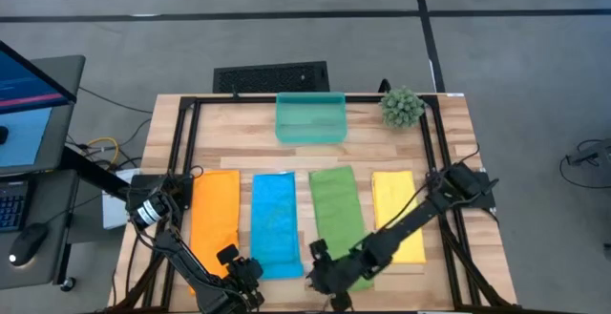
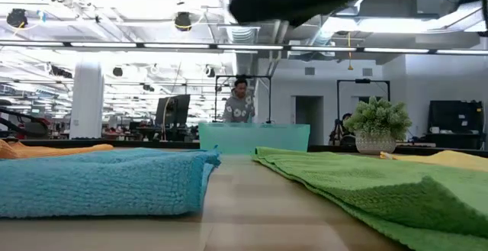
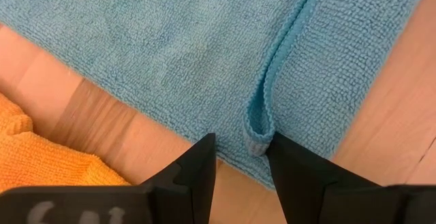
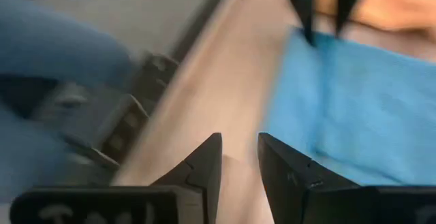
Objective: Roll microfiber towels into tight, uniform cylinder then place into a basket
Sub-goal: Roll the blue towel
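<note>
Table (image 1: 239, 128): a wooden top framed by dark rails is seen from above; bare wood is left between the towel row and the basket.
Towels: four are laid flat side by side, long axes running from the near edge toward the far edge — orange towel (image 1: 215, 214), blue towel (image 1: 275, 220), green towel (image 1: 338, 217), yellow towel (image 1: 399, 211); narrow strips of wood are left between neighbours.
Basket (image 1: 310, 118): the teal bin is set at the far edge, long side across the table, well apart from the towels.
Plant ball (image 1: 402, 107): it is placed just beside the basket.
Left gripper (image 3: 240, 149): its fingers are held apart, with a raised fold at the blue towel's near edge between the tips; it cannot be told whether the fold is pinched.
Right gripper (image 4: 238, 146): its fingers are held apart over bare wood beside the blue towel's near end, nothing between them.
Low view only: a person (image 2: 239, 102) is shown behind the basket.
Both wrist views: the hem fold is shown.
</note>
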Tool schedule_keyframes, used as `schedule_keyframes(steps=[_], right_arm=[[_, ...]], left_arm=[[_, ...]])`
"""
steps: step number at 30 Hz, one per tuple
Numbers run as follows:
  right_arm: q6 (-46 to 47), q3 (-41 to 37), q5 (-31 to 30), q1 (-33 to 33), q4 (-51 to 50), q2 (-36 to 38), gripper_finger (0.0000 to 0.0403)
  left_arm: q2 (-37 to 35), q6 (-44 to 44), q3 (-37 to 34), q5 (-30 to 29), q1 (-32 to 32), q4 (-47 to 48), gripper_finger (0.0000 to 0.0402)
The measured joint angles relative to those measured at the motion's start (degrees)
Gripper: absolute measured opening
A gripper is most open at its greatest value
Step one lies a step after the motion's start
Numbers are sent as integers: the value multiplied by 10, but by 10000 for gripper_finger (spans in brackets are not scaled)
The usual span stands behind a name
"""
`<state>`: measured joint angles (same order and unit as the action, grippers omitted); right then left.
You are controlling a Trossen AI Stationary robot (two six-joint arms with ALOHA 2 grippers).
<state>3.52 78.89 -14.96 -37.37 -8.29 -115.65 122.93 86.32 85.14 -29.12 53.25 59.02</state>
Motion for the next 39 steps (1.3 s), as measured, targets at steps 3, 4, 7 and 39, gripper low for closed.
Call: schedule_keyframes(steps=[3,4,7,39], right_arm=[[-27,0,-115,-25,-21,9,120],[-39,0,-138,-30,-19,10,120],[-58,0,-146,-35,-17,10,120],[-70,8,-5,15,103,-85,197]], left_arm=[[0,0,0,0,0,0,125],[0,0,0,1,0,0,125],[0,0,0,1,0,0,125],[0,24,0,2,-18,-15,125]])
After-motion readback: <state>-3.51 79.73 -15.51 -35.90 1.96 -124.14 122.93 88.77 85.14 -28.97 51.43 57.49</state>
